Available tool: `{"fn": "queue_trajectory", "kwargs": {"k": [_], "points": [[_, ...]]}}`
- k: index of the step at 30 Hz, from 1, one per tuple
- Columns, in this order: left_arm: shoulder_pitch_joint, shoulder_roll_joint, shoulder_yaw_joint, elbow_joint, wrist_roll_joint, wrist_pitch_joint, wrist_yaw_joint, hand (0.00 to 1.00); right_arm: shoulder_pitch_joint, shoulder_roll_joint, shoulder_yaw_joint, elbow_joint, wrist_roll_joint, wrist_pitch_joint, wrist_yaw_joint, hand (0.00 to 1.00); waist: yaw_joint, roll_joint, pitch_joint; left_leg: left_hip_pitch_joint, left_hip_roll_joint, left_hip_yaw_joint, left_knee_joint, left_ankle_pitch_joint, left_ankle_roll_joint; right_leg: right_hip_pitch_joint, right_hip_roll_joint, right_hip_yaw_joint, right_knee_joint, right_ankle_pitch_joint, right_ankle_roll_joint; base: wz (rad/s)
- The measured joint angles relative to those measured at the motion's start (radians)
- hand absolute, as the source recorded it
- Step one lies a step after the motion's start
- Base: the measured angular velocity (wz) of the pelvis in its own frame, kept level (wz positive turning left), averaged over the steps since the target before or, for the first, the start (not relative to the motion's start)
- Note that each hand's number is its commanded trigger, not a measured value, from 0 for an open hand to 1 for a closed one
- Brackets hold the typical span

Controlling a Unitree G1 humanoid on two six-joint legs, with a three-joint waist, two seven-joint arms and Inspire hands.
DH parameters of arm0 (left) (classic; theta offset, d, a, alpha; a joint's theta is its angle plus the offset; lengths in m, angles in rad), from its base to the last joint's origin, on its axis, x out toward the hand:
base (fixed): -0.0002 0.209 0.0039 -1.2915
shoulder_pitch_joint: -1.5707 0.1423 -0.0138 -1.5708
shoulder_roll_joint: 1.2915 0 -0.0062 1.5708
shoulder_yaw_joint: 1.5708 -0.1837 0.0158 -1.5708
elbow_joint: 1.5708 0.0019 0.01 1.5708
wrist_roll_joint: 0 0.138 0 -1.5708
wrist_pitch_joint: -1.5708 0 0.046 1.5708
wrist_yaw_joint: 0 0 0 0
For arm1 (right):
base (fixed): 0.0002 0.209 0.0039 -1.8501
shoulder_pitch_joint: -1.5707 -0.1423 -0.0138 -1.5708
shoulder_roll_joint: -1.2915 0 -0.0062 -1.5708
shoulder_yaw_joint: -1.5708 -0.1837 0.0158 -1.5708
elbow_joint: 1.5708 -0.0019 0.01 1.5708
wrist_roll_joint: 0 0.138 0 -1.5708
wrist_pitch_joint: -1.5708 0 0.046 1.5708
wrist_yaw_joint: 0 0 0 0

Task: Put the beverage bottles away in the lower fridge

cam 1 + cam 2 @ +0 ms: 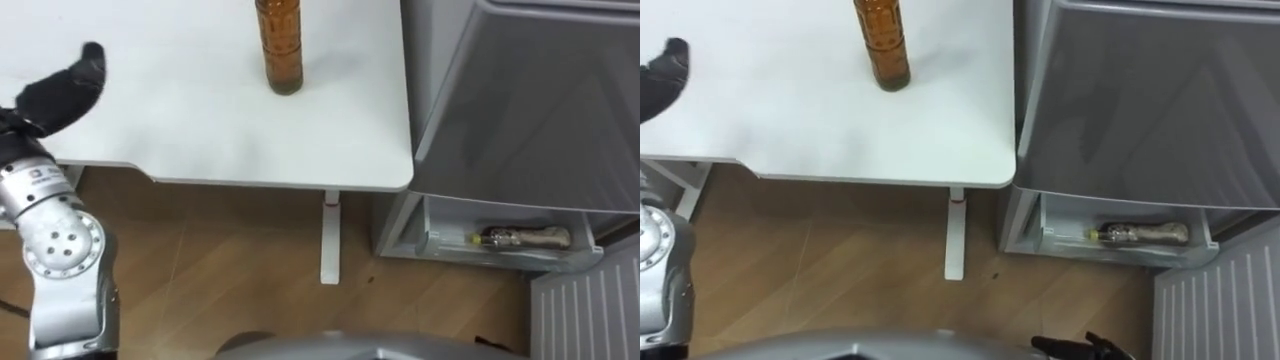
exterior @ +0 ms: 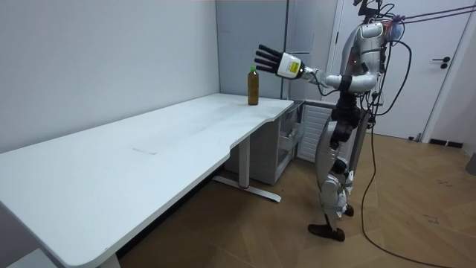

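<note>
1. The fridge (image 1: 520, 90) stands just beside the right end of the desk. Its lower drawer (image 1: 440, 215) is pulled open, and one drink (image 1: 525, 238) already lies on its side inside it. The carry should be short and end low.
2. The desk (image 1: 200, 130) holds the remaining bottle near its right end, so the reach probably has to go forward over bare top.
3. The left hand (image 1: 62, 88) is raised above the desk, well to the bottle's left. Its fingers are spread straight and hold nothing. I judge it should swing right and drop to the height of the bottle's body before curling.
4. The right hand (image 1: 1085, 348) shows at the bottom edge, idle.
5. The brown bottle (image 1: 279, 45) stands upright, tall and narrow. A grip round the middle, not a sideways knock near the cap, looks safest against tipping.
</note>
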Motion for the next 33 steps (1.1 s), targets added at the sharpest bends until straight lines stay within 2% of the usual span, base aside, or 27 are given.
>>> {"fn": "queue_trajectory", "kwargs": {"k": [2, 6, 11, 12, 14, 16, 20, 22, 33], "points": [[-0.001, 0.000, -0.026, 0.000, -0.040, 0.001, -0.048, 0.00, -0.001, 0.001, 0.000, -0.003, -0.003, 0.000, 0.007, 0.00, -0.008, 0.000, -0.0006, 0.000, 0.000, 0.003, 0.002, 0.000, 0.000, -0.001, 0.000, 0.003, 0.000, 0.000, 0.000, -0.02], [-0.009, -0.002, -0.061, 0.003, -0.177, 0.009, -0.144, 0.00, -0.014, 0.007, 0.001, -0.008, -0.015, 0.001, 0.006, 0.00, -0.030, -0.008, 0.0052, 0.004, 0.001, 0.013, 0.002, 0.000, 0.000, -0.003, 0.000, 0.014, 0.000, 0.000, 0.000, -0.05], [-0.023, -0.002, -0.062, 0.011, -0.231, 0.037, -0.218, 0.00, -0.016, 0.009, -0.001, -0.010, -0.025, 0.002, 0.005, 0.00, -0.040, -0.012, 0.0063, 0.003, 0.004, 0.029, 0.004, 0.000, 0.000, -0.013, 0.000, 0.039, 0.002, 0.000, -0.001, -0.11], [-0.023, -0.002, -0.062, 0.012, -0.236, 0.048, -0.234, 0.00, -0.016, 0.010, 0.000, -0.010, -0.025, 0.004, 0.004, 0.00, -0.042, -0.008, 0.0039, 0.002, 0.005, 0.031, 0.005, 0.000, 0.000, -0.014, 0.000, 0.042, 0.003, 0.001, -0.001, -0.05], [-0.023, -0.002, -0.062, 0.013, -0.252, 0.063, -0.262, 0.00, -0.017, 0.013, 0.000, -0.013, -0.024, 0.006, 0.003, 0.00, -0.048, -0.007, 0.0038, 0.002, 0.005, 0.033, 0.006, 0.000, 0.000, -0.016, 0.000, 0.043, 0.004, 0.002, -0.002, -0.02], [-0.037, -0.001, -0.062, 0.013, -0.252, 0.096, -0.290, 0.00, -0.017, 0.014, -0.001, -0.015, -0.024, 0.012, 0.003, 0.00, -0.053, -0.003, 0.0042, 0.001, 0.007, 0.034, 0.008, 0.000, 0.000, -0.016, 0.001, 0.044, 0.004, 0.003, -0.002, 0.00], [-0.087, -0.001, -0.060, 0.013, -0.260, 0.125, -0.324, 0.00, -0.017, 0.009, -0.003, -0.018, -0.024, 0.017, 0.005, 0.00, -0.054, 0.006, 0.0027, 0.001, 0.008, 0.035, 0.000, 0.000, 0.000, -0.017, 0.002, 0.046, 0.005, 0.004, -0.003, -0.01], [-0.108, -0.001, -0.060, 0.013, -0.266, 0.134, -0.343, 0.00, -0.016, 0.005, -0.021, -0.022, -0.024, 0.033, 0.005, 0.00, -0.053, 0.013, 0.0021, 0.004, 0.009, 0.041, -0.005, 0.000, 0.001, -0.017, 0.002, 0.052, 0.004, 0.004, -0.003, -0.07], [-0.115, -0.001, -0.050, 0.028, -0.309, 0.212, -0.379, 0.00, -0.016, 0.009, -0.037, -0.032, -0.019, 0.060, -0.017, 0.00, -0.055, 0.014, 0.0040, 0.032, 0.009, 0.065, -0.017, 0.003, 0.001, -0.018, 0.002, 0.086, 0.003, 0.004, -0.003, -0.08]]}}
